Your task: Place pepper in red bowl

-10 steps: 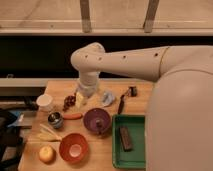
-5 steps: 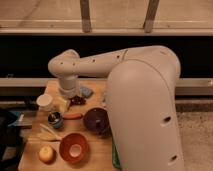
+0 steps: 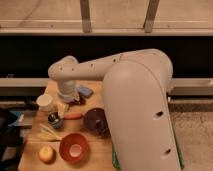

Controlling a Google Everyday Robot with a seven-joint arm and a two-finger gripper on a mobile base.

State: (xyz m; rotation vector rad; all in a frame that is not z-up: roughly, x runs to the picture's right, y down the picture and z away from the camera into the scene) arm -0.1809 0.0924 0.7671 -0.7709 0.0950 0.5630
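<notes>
Camera view gives me the pepper (image 3: 73, 116) lying flat on the table (image 3: 99, 150), not yet in the red bowl (image 3: 74, 147), which sits apart from it at its 6 o'clock. The purple bowl (image 3: 95, 120) is just beside the pepper at 3 o'clock, and a small dark can (image 3: 55, 120) is at 9. I judge the pick is the step in hand: I'd descend straight, close across the narrow body, and avoid the purple rim. The claw (image 3: 67, 100) hangs at the pepper's 11 o'clock, near the white cup (image 3: 46, 102). I cannot tell how wide it stands or whether it holds anything.
</notes>
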